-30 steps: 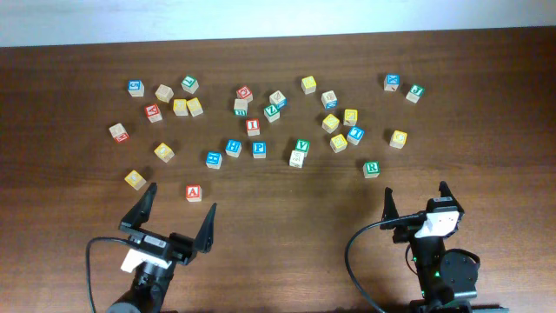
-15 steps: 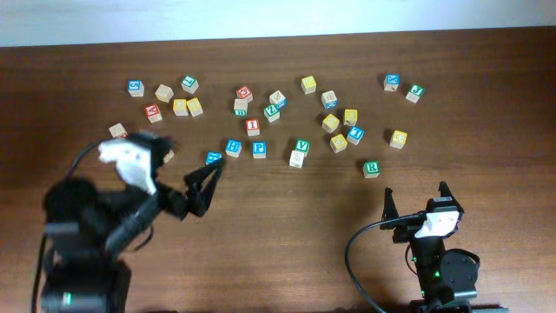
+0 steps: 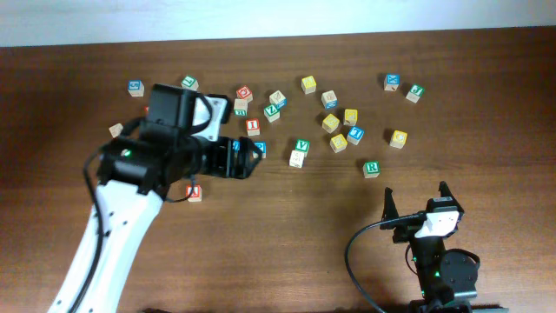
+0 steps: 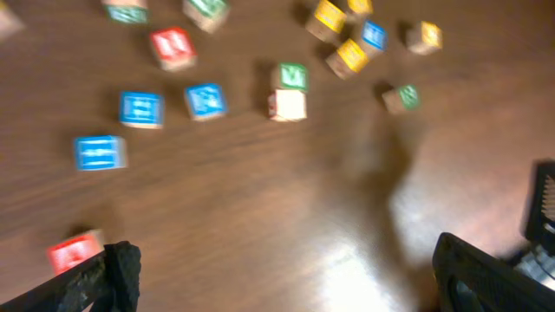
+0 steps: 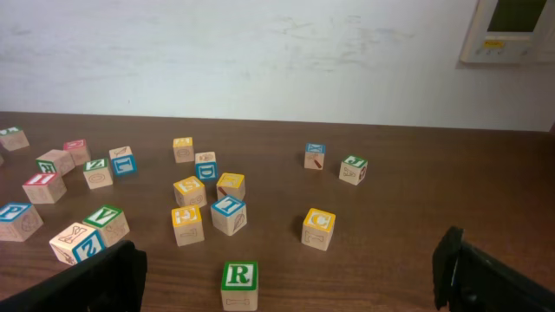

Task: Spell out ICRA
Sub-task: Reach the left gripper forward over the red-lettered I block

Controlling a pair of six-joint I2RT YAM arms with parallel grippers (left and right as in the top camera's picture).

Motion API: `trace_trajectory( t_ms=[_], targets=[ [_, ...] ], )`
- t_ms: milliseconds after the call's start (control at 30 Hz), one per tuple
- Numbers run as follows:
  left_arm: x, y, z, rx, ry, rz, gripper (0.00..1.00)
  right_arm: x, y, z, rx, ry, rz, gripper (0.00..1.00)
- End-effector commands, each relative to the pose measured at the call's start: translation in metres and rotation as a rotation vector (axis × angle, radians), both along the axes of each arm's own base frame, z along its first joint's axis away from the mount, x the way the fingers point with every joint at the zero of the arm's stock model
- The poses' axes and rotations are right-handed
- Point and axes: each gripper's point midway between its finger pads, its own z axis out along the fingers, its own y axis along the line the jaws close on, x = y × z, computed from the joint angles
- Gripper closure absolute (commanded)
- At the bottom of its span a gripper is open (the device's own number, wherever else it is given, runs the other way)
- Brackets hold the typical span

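The red I cube (image 3: 253, 126) stands among the scattered cubes at the back middle. The red A cube (image 3: 194, 192) lies nearer the front, half under my left arm. The green R cube (image 3: 372, 169) and the yellow C cube (image 3: 398, 137) lie on the right. My left gripper (image 3: 251, 157) is open and empty, held above the table near the blue cubes. Its blurred view shows the A cube (image 4: 74, 252), I cube (image 4: 171, 45), R cube (image 4: 401, 95) and C cube (image 4: 425, 35). My right gripper (image 3: 416, 198) is open and empty, just in front of the R cube (image 5: 239, 279) and C cube (image 5: 318, 227).
Many other letter cubes in blue, yellow, green and red lie across the back half of the table, among them three blue ones (image 3: 233, 147) under my left gripper and a white-faced one (image 3: 298, 158). A white wall (image 5: 260, 52) rises behind the table.
My left arm has lifted from its rest at the front left and swung out over the cubes at centre left. My right arm has not moved. No cube has moved.
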Motion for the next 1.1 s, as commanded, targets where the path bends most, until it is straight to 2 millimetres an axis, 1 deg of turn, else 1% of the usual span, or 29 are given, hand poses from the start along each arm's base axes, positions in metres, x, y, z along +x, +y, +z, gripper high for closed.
trace_trajectory(
  t_ms=[0,33,133,200,233,267,333,500,567,700,767,867,900,933,1067],
  targets=[
    [-0.011,-0.042,-0.003,-0.106,0.066,-0.127,0.01,0.000,0.000,-0.003,0.003,0.004,-0.002,0.02],
    [-0.011,-0.047,-0.008,-0.101,0.085,-0.126,0.01,0.000,0.000,-0.003,0.004,0.004,-0.003,0.02],
    [-0.006,-0.050,-0.043,-0.011,0.209,0.045,0.01,0.000,0.000,-0.003,0.003,0.004,-0.002,0.02],
    [0.000,-0.045,-0.070,0.111,0.234,0.139,0.01,0.000,0.000,-0.003,0.003,0.004,-0.003,0.02],
    [0.003,-0.041,-0.080,0.156,0.239,0.180,0.01,0.000,0.000,-0.003,0.003,0.004,-0.002,0.02],
    [0.010,-0.032,-0.089,0.206,0.236,0.257,0.01,0.000,0.000,-0.003,0.003,0.004,-0.002,0.02],
    [0.018,-0.019,-0.098,0.258,0.231,0.358,0.01,0.000,0.000,-0.003,0.003,0.004,-0.002,0.02],
    [0.033,-0.017,-0.111,0.289,0.206,0.395,0.01,0.000,0.000,-0.003,0.003,0.004,-0.002,0.02],
    [0.041,-0.021,-0.112,0.273,0.183,0.398,0.01,0.000,0.000,-0.003,0.003,0.004,-0.002,0.02],
    [0.057,-0.029,-0.106,0.225,0.124,0.403,0.01,0.000,0.000,-0.003,0.003,0.004,-0.002,0.02],
    [0.069,-0.029,-0.101,0.217,0.069,0.423,0.01,0.000,0.000,-0.003,0.003,0.004,-0.002,0.02],
    [0.091,-0.025,-0.088,0.215,-0.043,0.475,0.01,0.000,0.000,-0.003,0.003,0.004,-0.002,0.02],
    [0.102,-0.020,-0.081,0.223,-0.105,0.512,0.01,0.000,0.000,-0.003,0.003,0.004,-0.002,0.02],
    [0.109,-0.017,-0.075,0.224,-0.144,0.534,0.01,0.000,0.000,-0.003,0.003,0.004,-0.002,0.02],
    [0.130,-0.025,-0.058,0.137,-0.225,0.553,0.01,0.000,0.000,-0.003,0.004,0.004,-0.002,0.02]
  ],
)
